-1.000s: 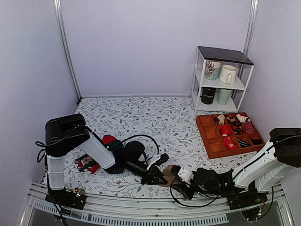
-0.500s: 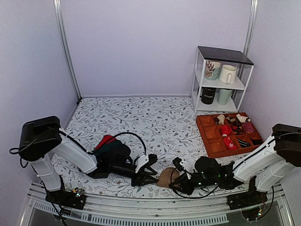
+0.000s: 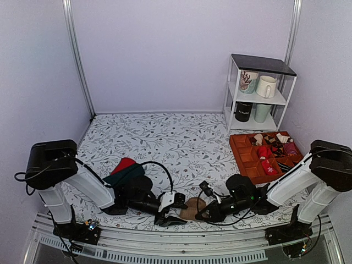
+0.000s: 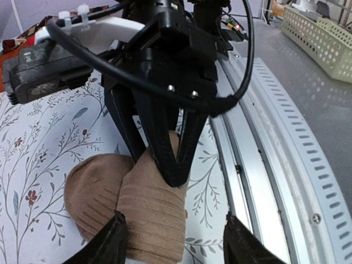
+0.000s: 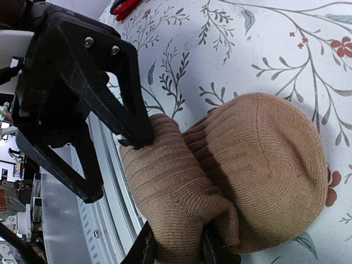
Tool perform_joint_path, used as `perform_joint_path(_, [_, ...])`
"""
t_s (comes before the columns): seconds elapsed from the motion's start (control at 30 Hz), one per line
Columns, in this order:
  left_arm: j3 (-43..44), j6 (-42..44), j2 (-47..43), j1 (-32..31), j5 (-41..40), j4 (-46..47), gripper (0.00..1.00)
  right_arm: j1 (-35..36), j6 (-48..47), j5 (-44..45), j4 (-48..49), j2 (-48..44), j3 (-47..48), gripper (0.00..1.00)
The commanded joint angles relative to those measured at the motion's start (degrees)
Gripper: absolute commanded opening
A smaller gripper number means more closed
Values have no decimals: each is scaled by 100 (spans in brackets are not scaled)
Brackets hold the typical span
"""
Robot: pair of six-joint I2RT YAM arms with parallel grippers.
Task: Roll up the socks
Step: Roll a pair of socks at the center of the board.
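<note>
socks (image 3: 193,208): a tan roll lying on the table (image 3: 165,137), right at the table's near edge.
left gripper (image 4: 179,242): low over the table, fingers part open, one on each side of the roll.
right gripper (image 5: 179,247): low over the table too, pinching the ribbed end of the socks.

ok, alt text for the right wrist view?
A tan-brown roll of socks lies on a floral tablecloth, its ribbed cuff pinched by the right gripper at the bottom edge. The left gripper, jaws open, touches the roll with one fingertip.
</note>
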Motion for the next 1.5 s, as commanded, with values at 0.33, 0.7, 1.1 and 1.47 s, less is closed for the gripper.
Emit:
perform_joint_path(0.33, [72,79,692,-83,-84,336,59,-23,-32,-495,-1392,528,-13,23])
perform_joint_path(0.7, [490,54,1118,-99,-179,-524,6,-49,-111,-691,-1501,574,102,23])
perform_joint_path(1.1, [1270,-1382,1581,-83,-283,-3097,0,-67,-1123,469,-2892,-867,729,48])
perform_joint_path(1.47, [1076,-2271,1772,376,433,-3373,0,2262,-2848,4929,-1869,-1573,348,55])
